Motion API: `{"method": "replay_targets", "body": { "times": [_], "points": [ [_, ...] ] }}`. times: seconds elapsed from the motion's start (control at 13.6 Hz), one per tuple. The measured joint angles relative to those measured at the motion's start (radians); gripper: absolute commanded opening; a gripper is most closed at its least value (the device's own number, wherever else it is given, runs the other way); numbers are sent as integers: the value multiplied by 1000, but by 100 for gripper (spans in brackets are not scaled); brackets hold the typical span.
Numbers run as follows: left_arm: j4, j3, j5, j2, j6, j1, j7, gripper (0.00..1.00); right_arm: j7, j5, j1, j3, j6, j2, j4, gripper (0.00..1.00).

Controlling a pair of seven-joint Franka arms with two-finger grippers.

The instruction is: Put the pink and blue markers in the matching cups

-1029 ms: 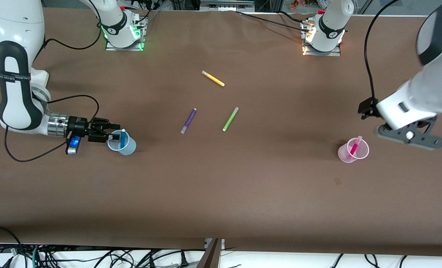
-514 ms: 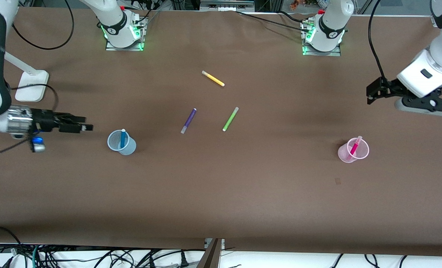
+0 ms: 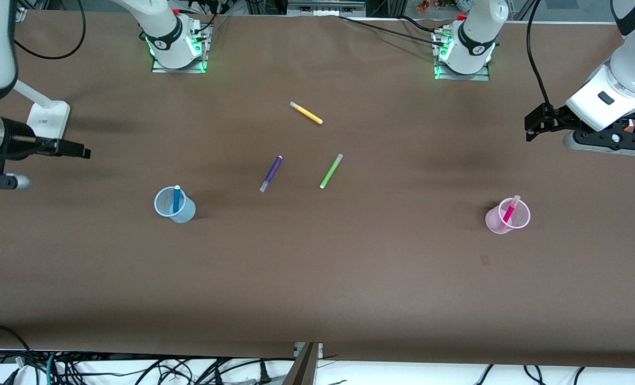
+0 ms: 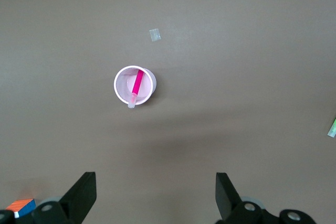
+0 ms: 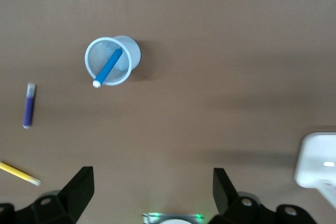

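Blue marker [image 3: 176, 198]: stands tilted in blue cup [image 3: 174, 204], twd right arm's end of table
Pink marker [image 3: 509, 210]: leans in pink cup [image 3: 507, 216], twd left arm's end
Left gripper [image 3: 532, 127]: up over bare table nr its end, fingers [image 4: 81, 196] spread, holding nothing
Right gripper [image 3: 76, 151]: up over table edge at its end, jaws apart, empty
Mid-table: purple marker [image 3: 270, 173], green marker [image 3: 331, 170], yellow marker [image 3: 306, 113] lie flat, apart
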Motion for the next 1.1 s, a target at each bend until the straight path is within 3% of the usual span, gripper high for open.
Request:
{"method": "replay_targets", "body": {
  "times": [0.29,0.81,0.88,1.1],
  "points": [
    [-1,-5,0,0,-2,-1,0,100,0,-75,29,1,-60,-64,50,99],
    [0,-9,0,-5,-20,-2,-8,100,-5,-96,51,12,-70,-66,50,99],
    [0,-17,0,-7,-21,-3,-10,100,-2,-97,19,54,-70,-69,50,99],
    [1,-25,0,-9,-27,-4,-14,100,44,-119,-229,340,-71,-99,51,100]
  ]
}}
